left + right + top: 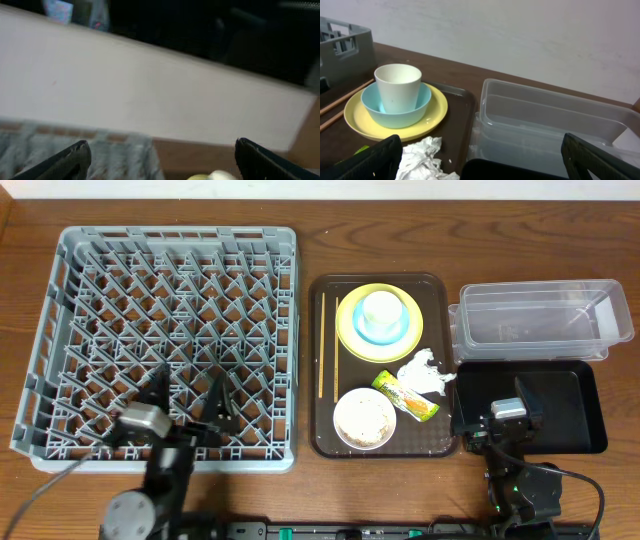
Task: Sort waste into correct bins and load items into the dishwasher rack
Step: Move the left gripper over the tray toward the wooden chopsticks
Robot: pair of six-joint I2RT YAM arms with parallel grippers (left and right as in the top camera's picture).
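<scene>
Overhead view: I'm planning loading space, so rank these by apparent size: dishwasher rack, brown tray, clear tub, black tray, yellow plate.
1. dishwasher rack
2. brown tray
3. clear tub and black tray, too alike to rank
4. yellow plate

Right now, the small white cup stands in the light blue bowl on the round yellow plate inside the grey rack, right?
No: the white cup, blue bowl and yellow plate sit on the brown tray beside the grey rack, per the overhead view.

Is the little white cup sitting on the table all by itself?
No, the white cup stands inside the light blue bowl, and that bowl rests on the yellow plate.
</scene>
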